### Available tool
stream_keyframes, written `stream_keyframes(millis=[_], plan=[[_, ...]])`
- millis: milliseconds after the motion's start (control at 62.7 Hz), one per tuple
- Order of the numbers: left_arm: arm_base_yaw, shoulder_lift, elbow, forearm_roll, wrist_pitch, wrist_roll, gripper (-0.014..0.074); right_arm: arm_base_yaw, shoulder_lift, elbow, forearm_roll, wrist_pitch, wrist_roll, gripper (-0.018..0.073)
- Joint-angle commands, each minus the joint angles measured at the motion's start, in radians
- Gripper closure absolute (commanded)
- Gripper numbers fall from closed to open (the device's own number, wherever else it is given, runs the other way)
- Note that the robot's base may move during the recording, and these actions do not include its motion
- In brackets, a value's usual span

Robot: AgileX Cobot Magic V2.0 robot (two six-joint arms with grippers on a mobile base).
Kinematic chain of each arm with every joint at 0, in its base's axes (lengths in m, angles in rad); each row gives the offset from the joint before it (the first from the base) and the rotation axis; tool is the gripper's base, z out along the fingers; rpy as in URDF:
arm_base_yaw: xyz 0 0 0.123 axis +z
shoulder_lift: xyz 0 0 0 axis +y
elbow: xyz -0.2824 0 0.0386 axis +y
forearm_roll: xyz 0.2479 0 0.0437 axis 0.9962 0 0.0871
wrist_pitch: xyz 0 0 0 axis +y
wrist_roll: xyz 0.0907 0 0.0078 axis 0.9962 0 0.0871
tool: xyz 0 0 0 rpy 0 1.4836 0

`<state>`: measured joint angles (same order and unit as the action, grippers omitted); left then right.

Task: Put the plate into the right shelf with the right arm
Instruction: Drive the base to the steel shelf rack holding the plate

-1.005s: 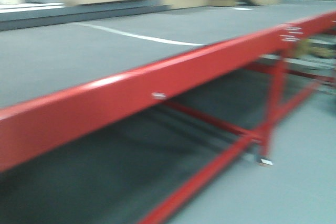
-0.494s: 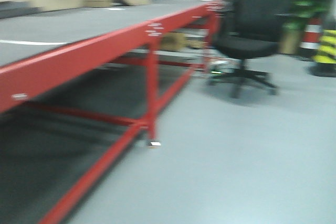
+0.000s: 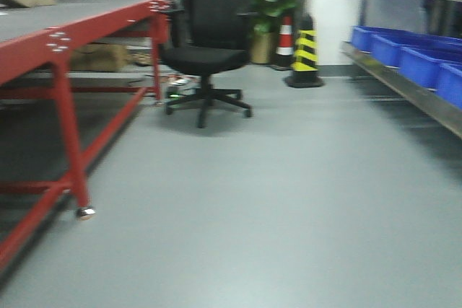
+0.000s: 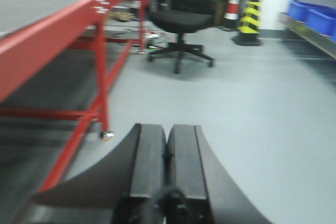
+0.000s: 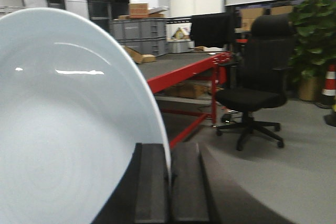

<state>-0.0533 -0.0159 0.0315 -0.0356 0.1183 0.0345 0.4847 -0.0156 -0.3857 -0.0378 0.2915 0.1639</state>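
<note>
My front view has swung off the red-framed tabletop [image 3: 65, 11]. The right shelf [image 3: 404, 86] now shows at its right edge, so I judge it's still off to my right. The right jaws pinch the plate [image 5: 63, 129] by its rim, and the left jaws are closed and empty.

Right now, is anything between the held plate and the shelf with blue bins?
Nothing visible: bare floor lies before the shelf; the office chair and striped bollard stand left of it. Right gripper grips the plate.
</note>
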Motion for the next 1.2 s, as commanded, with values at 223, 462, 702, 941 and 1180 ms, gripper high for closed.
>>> stream_keyframes(millis=[223,462,702,941,1180], plan=[[0.001,-0.006,0.010,-0.006,-0.086,-0.003,0.0643,-0.005,-0.007,-0.030,0.001,-0.103,-0.003,0.0495],[0.001,-0.006,0.010,-0.006,-0.086,-0.003,0.0643,-0.005,-0.007,-0.030,0.001,-0.103,-0.003,0.0495],[0.001,-0.006,0.010,-0.006,-0.086,-0.003,0.0643,-0.005,-0.007,-0.030,0.001,-0.103,-0.003,0.0495],[0.001,-0.006,0.010,-0.006,-0.086,-0.003,0.0643,-0.005,-0.007,-0.030,0.001,-0.103,-0.003,0.0495],[0.001,-0.006,0.010,-0.006,-0.086,-0.003,0.0643,-0.005,-0.007,-0.030,0.001,-0.103,-0.003,0.0495]])
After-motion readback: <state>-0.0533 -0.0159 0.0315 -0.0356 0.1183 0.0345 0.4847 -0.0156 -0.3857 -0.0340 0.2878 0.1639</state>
